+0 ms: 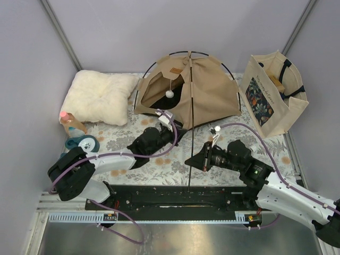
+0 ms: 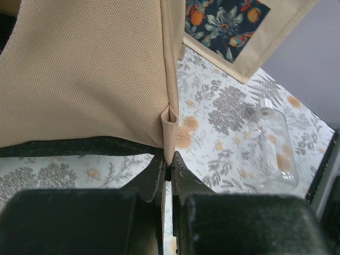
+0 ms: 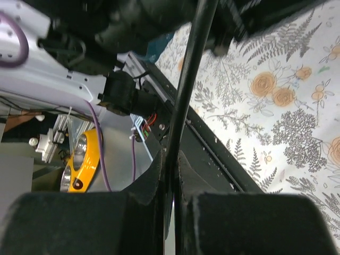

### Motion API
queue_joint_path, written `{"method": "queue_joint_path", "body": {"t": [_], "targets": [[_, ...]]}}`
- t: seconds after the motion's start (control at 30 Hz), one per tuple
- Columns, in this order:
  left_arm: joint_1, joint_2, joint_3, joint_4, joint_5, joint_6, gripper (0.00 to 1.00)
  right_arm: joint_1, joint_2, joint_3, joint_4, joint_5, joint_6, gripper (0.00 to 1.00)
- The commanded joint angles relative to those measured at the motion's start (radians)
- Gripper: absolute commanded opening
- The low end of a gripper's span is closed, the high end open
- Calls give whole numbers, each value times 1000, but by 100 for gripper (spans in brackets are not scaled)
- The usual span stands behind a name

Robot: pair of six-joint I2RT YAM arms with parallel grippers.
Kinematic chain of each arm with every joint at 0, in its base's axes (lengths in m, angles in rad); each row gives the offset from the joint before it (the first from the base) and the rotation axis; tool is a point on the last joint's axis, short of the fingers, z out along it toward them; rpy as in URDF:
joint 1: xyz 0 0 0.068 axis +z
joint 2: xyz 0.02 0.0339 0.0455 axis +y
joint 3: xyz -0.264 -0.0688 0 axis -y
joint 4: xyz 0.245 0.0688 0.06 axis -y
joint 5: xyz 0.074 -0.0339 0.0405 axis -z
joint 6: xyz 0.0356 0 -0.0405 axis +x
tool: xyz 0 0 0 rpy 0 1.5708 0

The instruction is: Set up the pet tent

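Both white-shelled w/ black joints: left arm point(image 1: 114, 160), rt arm point(image 1: 289, 197). Purple cables point(image 1: 127, 154) run back from the fingers point(image 2: 151, 183) along each. Fingers matte black, blocky, tapering to thin tips. Red LED point(image 1: 255, 171) behind rt fingers.

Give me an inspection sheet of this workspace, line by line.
Surface: floral cloth, flat.
Job's things: pet tent mostly raised; one black pole runs from its peak down toward the arm bases.
Clutter: white cushion, tote bag, pink-capped bottle, teal tape roll, clear bottle.
Grippers: left gripper shut on the tent's bottom corner; right gripper shut on the pole.
Cables: purple cables along both arms.
Surroundings: pale walls, metal frame.
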Motion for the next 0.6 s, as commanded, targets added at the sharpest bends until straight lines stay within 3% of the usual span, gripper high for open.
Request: {"method": "queue_joint_path", "body": {"t": [0.0,0.27,0.57], "targets": [[-79,-57,-109,83,-36,6,0,-4,0,85,162,176,-27,0],[-222,-74,-252,201,-147,26,0,-4,31,105,214,353,-46,0],[-294,-57,-345,301,-199,-46,0,-3,40,163,199,484,-112,0]]}}
